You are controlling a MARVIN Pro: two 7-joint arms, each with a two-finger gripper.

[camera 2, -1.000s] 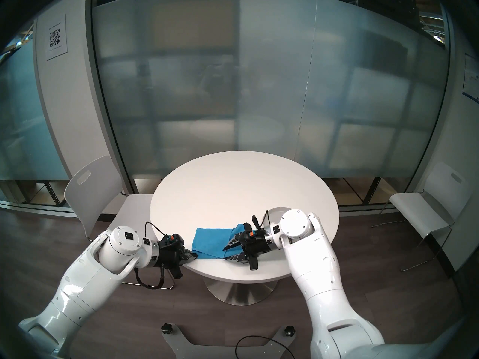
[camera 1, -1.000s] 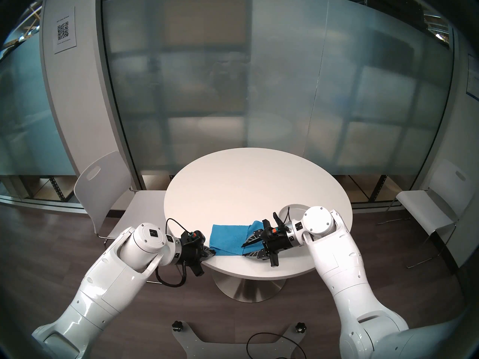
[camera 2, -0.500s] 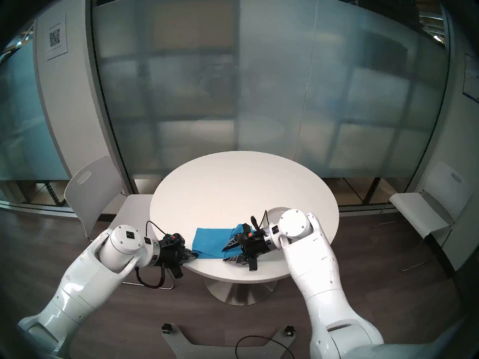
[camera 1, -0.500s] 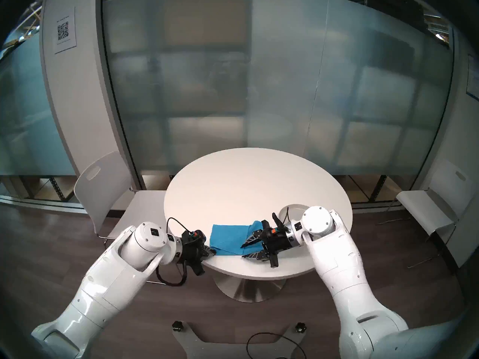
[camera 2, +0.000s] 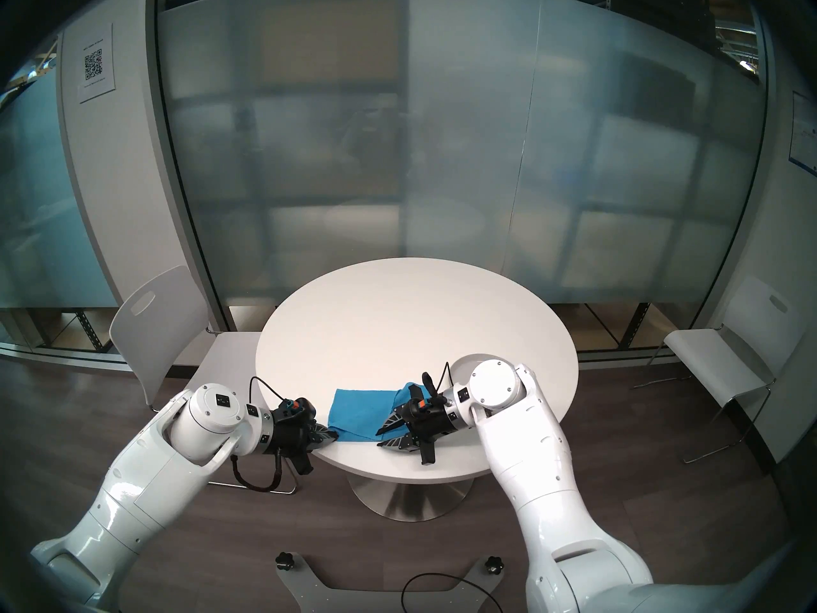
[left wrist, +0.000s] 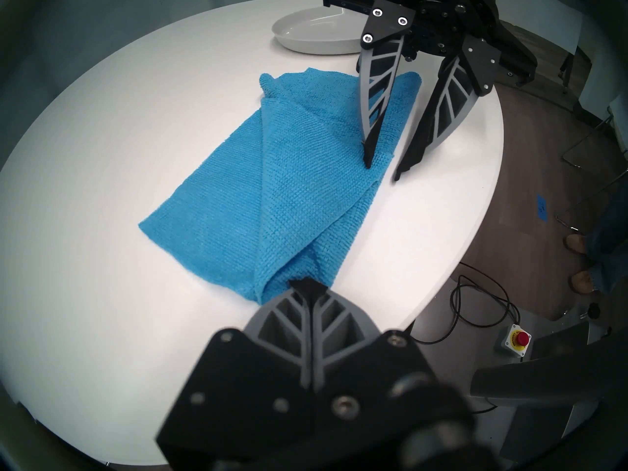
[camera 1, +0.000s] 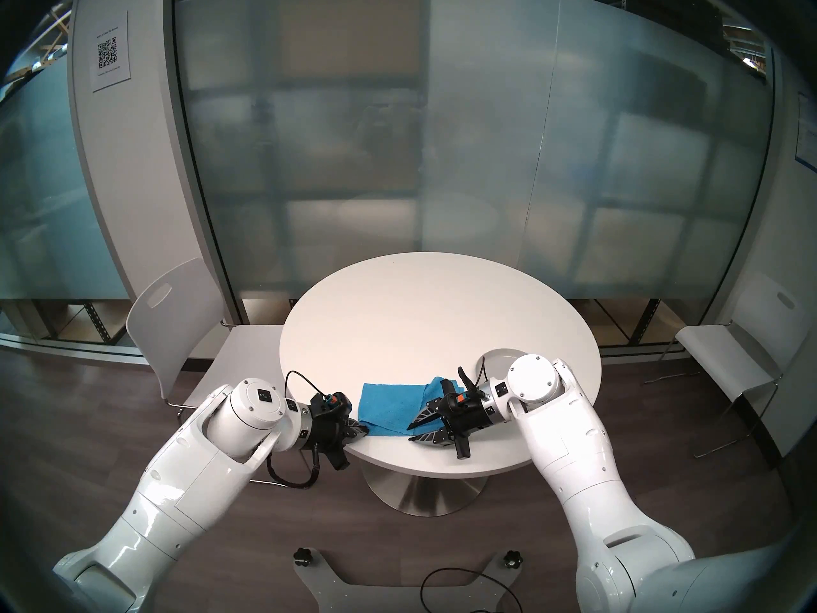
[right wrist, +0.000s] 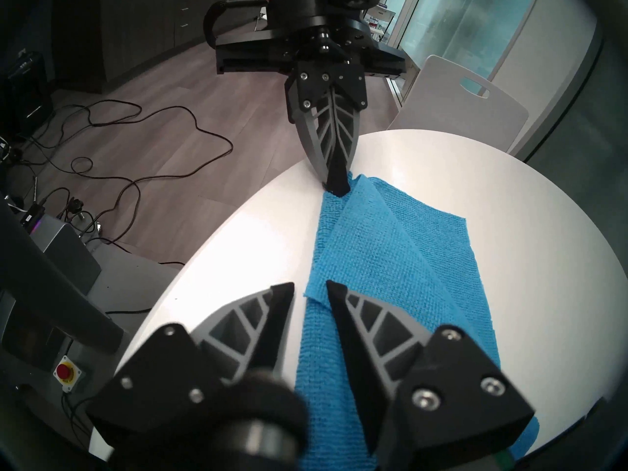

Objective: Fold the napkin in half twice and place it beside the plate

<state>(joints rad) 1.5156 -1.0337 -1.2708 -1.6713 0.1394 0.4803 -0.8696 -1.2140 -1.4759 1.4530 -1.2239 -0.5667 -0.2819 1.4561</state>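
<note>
Left gripper (left wrist: 307,285) sits at the near left edge of the round white worktop (camera 1: 420,315), its jaws pressed together on the near left corner of the blue napkin (camera 1: 389,406), where the cloth bunches into a small peak between the tips. Right gripper (right wrist: 310,298) reaches in from the right with its jaws apart: one fingertip (left wrist: 368,156) is over the cloth near the middle of the napkin's near edge, and the other stands just off the cloth's near edge over bare worktop, so the middle part of that edge lies in the gap and is not clamped.

Folded once into a long band, the napkin lies flat across the near part of the worktop, running left to right. A diagonal crease crosses it, with an upper layer lapping over the lower one, and the far right end is slightly rumpled.

Beyond the napkin's right end, a light-grey plate (left wrist: 306,32) with a low rim stands on the right part of the worktop, close to the cloth but not touching it. From the head views the right arm's wrist covers much of the plate.
</note>
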